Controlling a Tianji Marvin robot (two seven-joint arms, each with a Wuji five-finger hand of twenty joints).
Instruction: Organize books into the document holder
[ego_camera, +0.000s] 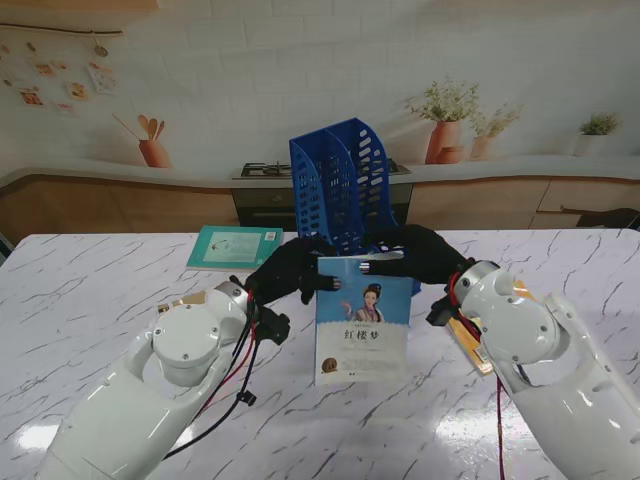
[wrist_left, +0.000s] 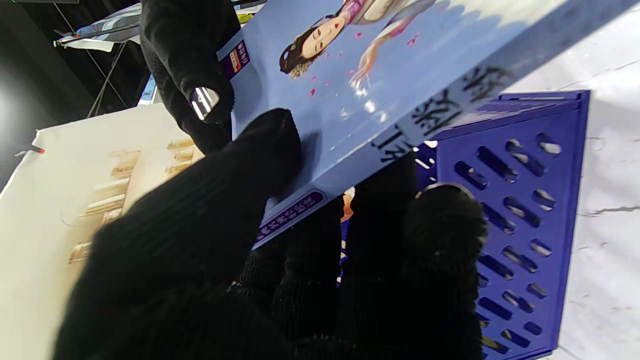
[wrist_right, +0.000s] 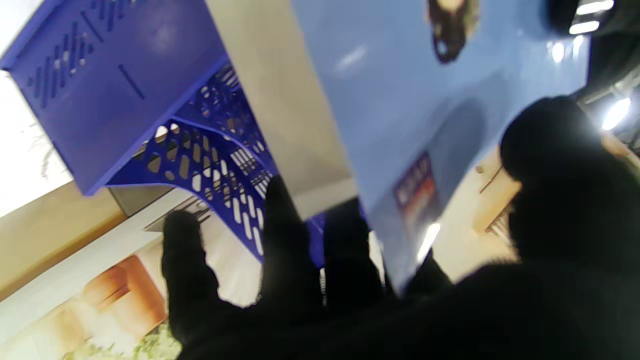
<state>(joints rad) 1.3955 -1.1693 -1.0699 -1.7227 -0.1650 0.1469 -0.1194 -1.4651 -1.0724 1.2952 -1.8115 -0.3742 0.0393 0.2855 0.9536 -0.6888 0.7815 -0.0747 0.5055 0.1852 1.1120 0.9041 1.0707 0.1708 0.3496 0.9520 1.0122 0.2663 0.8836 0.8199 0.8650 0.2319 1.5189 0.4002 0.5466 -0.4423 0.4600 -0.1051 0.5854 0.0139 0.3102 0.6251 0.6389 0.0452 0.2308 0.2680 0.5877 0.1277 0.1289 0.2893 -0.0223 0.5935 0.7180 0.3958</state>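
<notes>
A light-blue book (ego_camera: 363, 318) with a woman's portrait on its cover is held tilted above the table, just in front of the blue document holder (ego_camera: 340, 182). My left hand (ego_camera: 291, 270) grips its top left corner and my right hand (ego_camera: 416, 254) is open at the top right corner. In the left wrist view the thumb lies on the cover of the book (wrist_left: 370, 75) and the fingers (wrist_left: 440, 225) curl behind it, with the holder (wrist_left: 525, 210) beyond. The right wrist view shows the book (wrist_right: 440, 125) between the open thumb and fingers, the holder (wrist_right: 150, 100) behind.
A teal book (ego_camera: 234, 247) lies flat on the marble table (ego_camera: 90, 300) at the far left of the holder. An orange-edged book (ego_camera: 470, 345) lies under my right forearm. A kitchen counter with plant pots runs behind the table.
</notes>
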